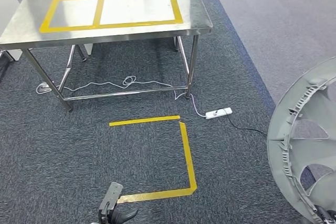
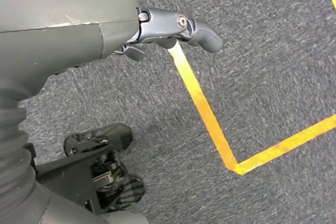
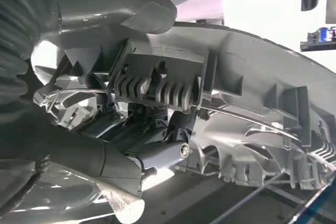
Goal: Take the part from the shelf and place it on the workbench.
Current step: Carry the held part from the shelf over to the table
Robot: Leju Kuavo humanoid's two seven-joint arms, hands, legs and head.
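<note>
Part (image 1: pixel 305 140) is the big grey round thing with ribs and holes, and you see it standing on edge at the right side of the head view, held up above the carpet. Your right hand (image 3: pixel 130 145) has hold of it: in the right wrist view the fingers (image 3: pixel 166 153) curl in behind its ribbed rim. Your left hand (image 2: pixel 178 27) hangs low over the carpet with nothing in it, and its fingers are bent.

Look ahead and you see the workbench (image 1: pixel 35 22), a shiny metal table with yellow tape boxes (image 1: pixel 136 23) on its top. It is well apart from the part. Between you and the table lies dark grey carpet (image 1: pixel 79 150) with a yellow tape corner (image 1: pixel 186 150) stuck on it. A white power strip (image 1: pixel 218 113) lies on the carpet near the table's right leg. A thin white cable (image 1: pixel 118 84) runs under the table by the low bar.
</note>
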